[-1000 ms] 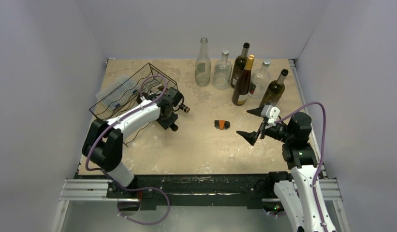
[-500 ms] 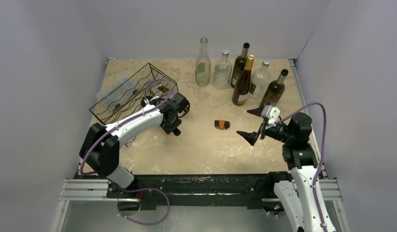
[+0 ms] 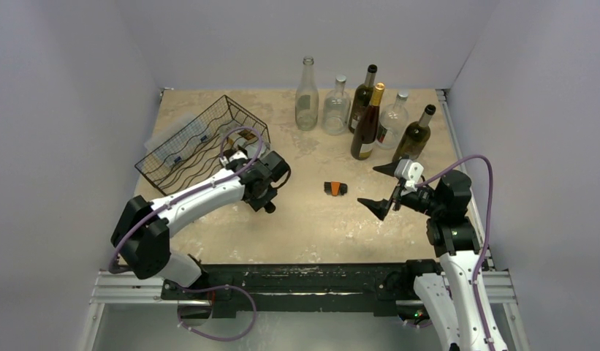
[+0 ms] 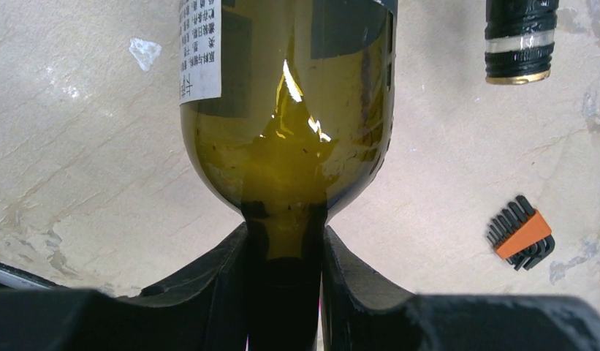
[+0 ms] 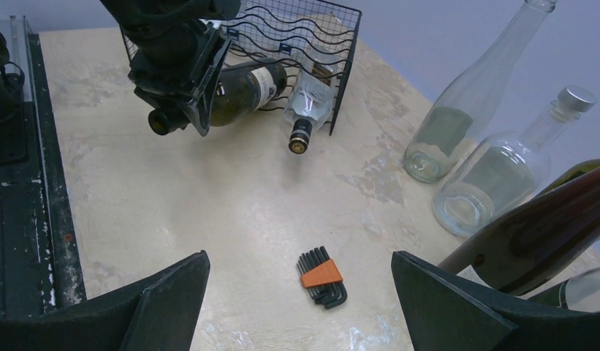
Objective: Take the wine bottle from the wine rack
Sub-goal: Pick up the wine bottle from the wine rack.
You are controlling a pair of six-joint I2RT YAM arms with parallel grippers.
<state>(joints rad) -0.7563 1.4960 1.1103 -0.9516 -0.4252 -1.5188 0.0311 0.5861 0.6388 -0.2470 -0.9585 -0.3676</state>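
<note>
The left pincer (image 4: 284,235) is clenched on the neck of the olive-green wine bottle (image 4: 282,139), 1 finger on either side. The bottle lies nearly level, its base end at the open front of the wine rack (image 3: 181,143) (whether it rests on the wire cannot be told). A 2nd, clear bottle (image 5: 308,108) lies in the rack, its capped neck poking out. The right pincer (image 3: 371,186) hangs released above the surface (image 3: 311,223), near an orange hex key set (image 5: 322,278).

Top camera looks down from behind. Left wrist camera sits close on the wine bottle (image 4: 286,139) between its jaws; right wrist camera, farther off, shares it.
</note>
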